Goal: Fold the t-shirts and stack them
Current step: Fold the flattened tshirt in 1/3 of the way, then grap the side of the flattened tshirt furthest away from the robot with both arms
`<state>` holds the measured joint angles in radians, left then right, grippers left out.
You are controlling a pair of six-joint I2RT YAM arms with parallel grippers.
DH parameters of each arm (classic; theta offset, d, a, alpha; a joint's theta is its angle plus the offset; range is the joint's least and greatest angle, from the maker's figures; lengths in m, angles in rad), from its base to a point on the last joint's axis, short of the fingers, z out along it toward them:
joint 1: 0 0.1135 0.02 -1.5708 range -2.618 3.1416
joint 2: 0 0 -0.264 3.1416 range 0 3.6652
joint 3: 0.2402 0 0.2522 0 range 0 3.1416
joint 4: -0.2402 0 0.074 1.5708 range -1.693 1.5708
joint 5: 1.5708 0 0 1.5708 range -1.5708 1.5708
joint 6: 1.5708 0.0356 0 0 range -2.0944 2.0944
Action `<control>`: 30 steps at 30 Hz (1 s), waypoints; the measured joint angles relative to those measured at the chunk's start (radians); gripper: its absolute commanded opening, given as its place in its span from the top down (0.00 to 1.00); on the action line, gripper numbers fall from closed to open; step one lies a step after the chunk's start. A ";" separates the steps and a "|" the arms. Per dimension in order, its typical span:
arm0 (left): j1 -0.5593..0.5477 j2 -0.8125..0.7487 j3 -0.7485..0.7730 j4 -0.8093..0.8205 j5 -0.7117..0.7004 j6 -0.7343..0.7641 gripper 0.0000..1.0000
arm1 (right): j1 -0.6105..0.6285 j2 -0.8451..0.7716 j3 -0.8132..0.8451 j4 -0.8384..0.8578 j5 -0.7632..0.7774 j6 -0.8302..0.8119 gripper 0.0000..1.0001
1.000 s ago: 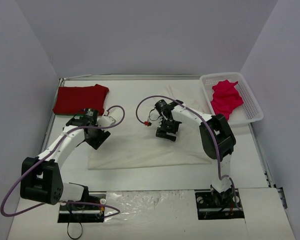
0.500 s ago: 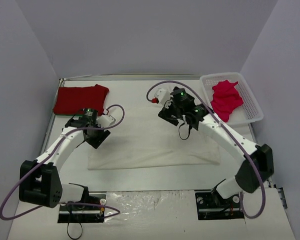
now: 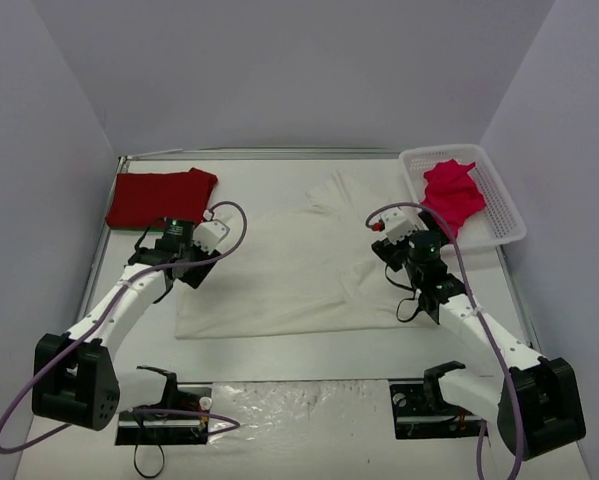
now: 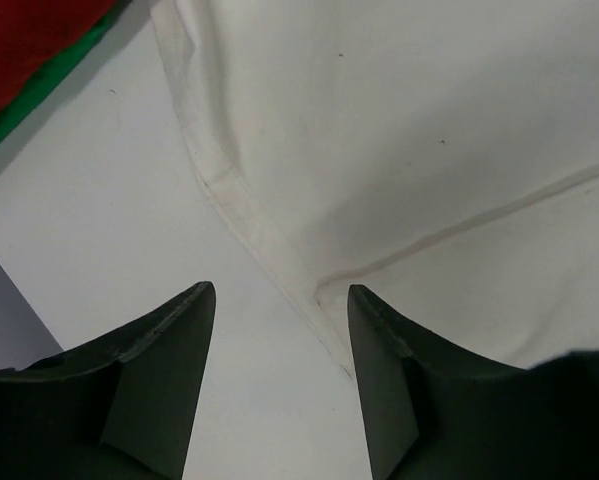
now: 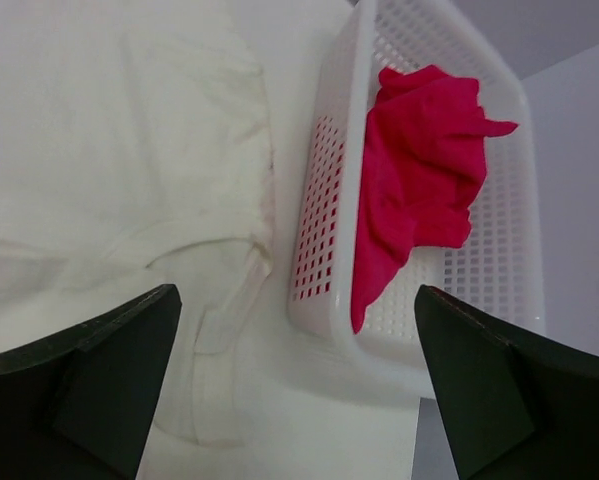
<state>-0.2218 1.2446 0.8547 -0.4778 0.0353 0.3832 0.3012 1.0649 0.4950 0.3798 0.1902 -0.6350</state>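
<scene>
Four t-shirts counted: one cream-white t-shirt [image 3: 279, 270] is lying spread mid-table, one red t-shirt [image 3: 159, 197] folded far-left on top of a green one, one pinkish-red t-shirt [image 3: 451, 195] crumpled in the single basket [image 3: 504, 215]. The left gripper [image 4: 279, 288] is hovering over the cream-white t-shirt's left edge, jaws parted, empty; the right gripper [image 5: 294, 290] is pointing toward the basket, jaws wide, empty.

A white lattice basket [image 3: 509, 226] [image 5: 320, 200] is sitting at 2 o'clock on the white table [image 3: 279, 350], lying along its right edge.
</scene>
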 measured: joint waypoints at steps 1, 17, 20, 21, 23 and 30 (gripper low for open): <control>0.000 -0.010 -0.009 0.017 0.000 0.000 0.44 | -0.011 -0.003 0.018 0.008 -0.008 0.015 0.00; 0.002 0.054 -0.033 0.492 -0.010 -0.049 0.32 | -0.155 0.179 0.391 -0.158 -0.239 0.354 0.00; 0.019 0.097 -0.032 0.546 0.002 -0.114 0.32 | -0.158 0.270 0.473 -0.206 -0.239 0.394 0.00; 0.032 0.106 -0.031 0.556 0.013 -0.143 0.32 | -0.159 0.290 0.490 -0.208 -0.240 0.408 0.00; 0.077 0.123 -0.026 0.572 0.049 -0.215 0.32 | -0.159 0.310 0.503 -0.201 -0.240 0.448 0.00; 0.166 0.206 0.047 0.613 0.124 -0.444 0.31 | -0.164 0.384 0.516 -0.159 -0.206 0.610 0.00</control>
<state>-0.0555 1.4509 0.9020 0.1349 0.1589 -0.0605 0.1368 1.4490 1.0111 0.2207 -0.0162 -0.0250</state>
